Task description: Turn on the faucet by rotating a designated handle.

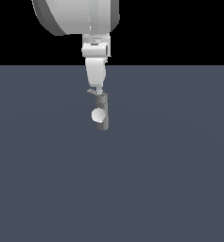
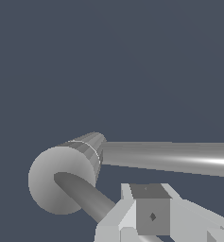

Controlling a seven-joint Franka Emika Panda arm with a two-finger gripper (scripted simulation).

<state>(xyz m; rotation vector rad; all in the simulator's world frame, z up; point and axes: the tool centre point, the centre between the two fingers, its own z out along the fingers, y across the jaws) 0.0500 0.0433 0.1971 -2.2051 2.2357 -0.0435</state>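
Note:
The faucet [image 1: 103, 113] is a small dark grey upright post with a pale ball [image 1: 98, 115] on its front. Its handle [image 1: 91, 91], a thin light grey bar, sticks out from the post's top toward the exterior view's left. My gripper [image 1: 99, 89] points straight down, with its tip right at the post's top where the handle starts. Whether it touches the handle cannot be told. In the wrist view the post's round top end is close, with a long grey bar [image 2: 170, 158] and a darker rod [image 2: 82, 191] beside it. One of my fingers [image 2: 151, 212] sits over the rod's end.
The faucet stands alone on a flat blue-grey floor [image 1: 170, 179]. My white arm [image 1: 75, 16] comes down from above, directly over the post.

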